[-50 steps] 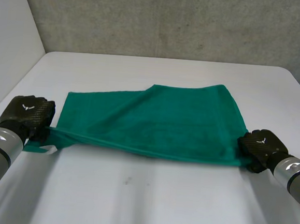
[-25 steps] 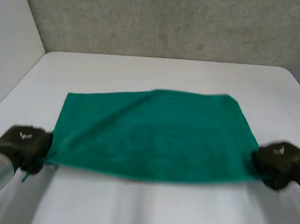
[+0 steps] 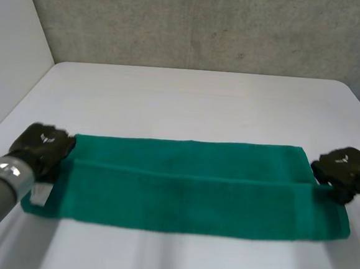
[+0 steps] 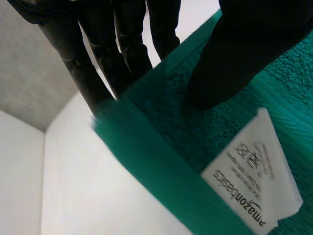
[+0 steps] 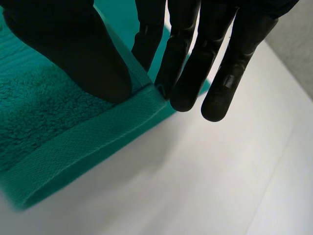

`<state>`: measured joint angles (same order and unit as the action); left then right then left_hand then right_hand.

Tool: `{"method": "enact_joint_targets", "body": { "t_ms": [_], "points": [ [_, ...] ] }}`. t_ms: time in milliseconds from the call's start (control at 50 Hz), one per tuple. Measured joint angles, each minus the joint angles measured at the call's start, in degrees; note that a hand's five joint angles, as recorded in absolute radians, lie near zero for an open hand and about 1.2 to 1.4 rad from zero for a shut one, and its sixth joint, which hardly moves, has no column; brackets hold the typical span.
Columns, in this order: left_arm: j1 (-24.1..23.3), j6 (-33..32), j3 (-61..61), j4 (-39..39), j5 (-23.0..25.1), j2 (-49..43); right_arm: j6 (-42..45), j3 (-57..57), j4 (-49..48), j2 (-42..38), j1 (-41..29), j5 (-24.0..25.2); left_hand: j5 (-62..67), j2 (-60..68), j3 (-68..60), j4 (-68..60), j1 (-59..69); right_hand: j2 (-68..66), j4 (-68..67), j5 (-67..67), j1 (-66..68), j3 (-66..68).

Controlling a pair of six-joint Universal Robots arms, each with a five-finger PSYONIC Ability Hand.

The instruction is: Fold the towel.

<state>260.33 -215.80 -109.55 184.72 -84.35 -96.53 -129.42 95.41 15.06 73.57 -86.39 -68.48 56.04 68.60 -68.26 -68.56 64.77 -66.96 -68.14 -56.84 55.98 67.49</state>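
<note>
The green towel [image 3: 188, 191] lies stretched out as a long band across the near part of the white table [image 3: 195, 98], with a layer edge running along it between my hands. My left hand [image 3: 41, 148] is at the towel's left end. In the left wrist view its thumb [image 4: 244, 49] presses on the towel [image 4: 161, 147] and its fingers [image 4: 122, 44] sit behind the edge, pinching it. My right hand [image 3: 345, 172] is at the right end. There the thumb [image 5: 73, 49] and fingers [image 5: 186, 58] pinch the hemmed corner of the towel [image 5: 49, 122].
A white care label [image 4: 254, 181] sticks out of the towel near my left hand, and the label [image 3: 41, 193] lies at the towel's near left corner. A grey wall rises behind the table's far edge, and a white wall stands to the left.
The right hand moved outward and lifted the towel's corner. The towel went from a loose, skewed sheet to a taut, narrower band drawn nearer to me. The right hand closed on its corner.
</note>
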Motion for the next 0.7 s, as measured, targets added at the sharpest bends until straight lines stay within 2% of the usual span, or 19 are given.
{"method": "enact_joint_targets", "body": {
  "t_ms": [80, 160, 400, 420, 460, 480, 500, 520, 540, 560, 580, 700],
  "points": [
    [-2.0, 1.5, 7.1, 6.2, -1.0, -8.8, -4.1, -6.2, -6.1, -6.4, -3.4, -2.4, 0.0, 0.0, 0.0, 0.0, 0.0, 0.0, 0.0, -0.1, 0.0, 0.0],
    [-2.9, 2.6, 12.3, 8.5, -2.4, -14.7, -6.2, -10.2, -9.5, -10.1, -4.9, -4.1, 0.0, 0.0, 0.0, 0.0, 0.0, 0.0, 0.0, -0.1, 0.0, 0.0],
    [-4.5, 3.3, 27.7, 9.3, -9.0, -30.0, -9.3, -26.9, -14.4, -24.3, -9.8, -8.0, 0.0, 0.0, 0.0, 0.0, 0.0, 0.0, 0.0, -0.1, 0.0, 0.0],
    [-4.6, 3.3, 28.8, 9.3, -9.2, -31.1, -9.3, -28.4, -14.7, -25.6, -10.3, -8.5, -0.6, -1.2, 0.6, 0.6, -1.1, 3.8, 3.2, 2.8, -2.8, -3.9],
    [-4.8, 3.2, 29.6, 9.3, -9.2, -32.0, -9.3, -29.5, -14.8, -26.6, -10.7, -8.9, -13.0, -14.5, 14.5, 13.3, -15.1, 14.2, 13.8, 12.4, -11.0, -13.4],
    [-5.2, 3.1, 30.4, 9.3, -9.0, -32.9, -9.4, -30.6, -15.0, -27.6, -11.2, -9.6, -23.9, -25.3, 24.0, 24.3, -27.6, 25.2, 25.5, 23.6, -22.3, -25.1],
    [-5.2, 3.1, 30.4, 9.3, -9.0, -32.9, -9.4, -30.6, -15.0, -27.6, -11.2, -9.6, -23.9, -25.3, 24.0, 24.3, -27.6, 25.2, 25.5, 23.6, -22.3, -25.1],
    [-5.7, 2.9, 30.9, 9.3, -8.9, -33.4, -9.7, -31.4, -15.0, -28.2, -11.6, -10.5, -32.3, -32.4, 32.1, 32.7, -37.3, 25.2, 25.5, 23.6, -22.3, -25.1],
    [-5.7, 2.9, 30.9, 9.3, -8.9, -33.4, -9.7, -31.4, -15.0, -28.2, -11.6, -10.5, -32.3, -32.4, 32.1, 32.7, -37.3, 25.2, 25.5, 23.6, -22.3, -25.1],
    [-6.6, 2.7, 31.5, 9.4, -8.6, -34.0, -10.2, -31.8, -15.1, -28.6, -11.8, -11.1, -39.5, -39.6, 39.2, 40.0, -44.7, 48.4, 48.7, 47.2, -40.5, -48.8],
    [-7.0, 2.6, 31.5, 9.5, -8.4, -34.1, -11.5, -32.1, -15.2, -28.9, -12.1, -12.4, -52.9, -55.6, 54.9, 55.8, -53.7, 53.0, 54.1, 52.4, -43.9, -53.9],
    [-8.4, 2.5, 30.1, 9.9, -8.1, -32.2, -16.9, -29.2, -15.2, -25.0, -11.8, -13.7, -53.5, -57.2, 56.3, 57.0, -53.7, 54.2, 55.1, 53.4, -44.5, -55.5]
  ]
}}
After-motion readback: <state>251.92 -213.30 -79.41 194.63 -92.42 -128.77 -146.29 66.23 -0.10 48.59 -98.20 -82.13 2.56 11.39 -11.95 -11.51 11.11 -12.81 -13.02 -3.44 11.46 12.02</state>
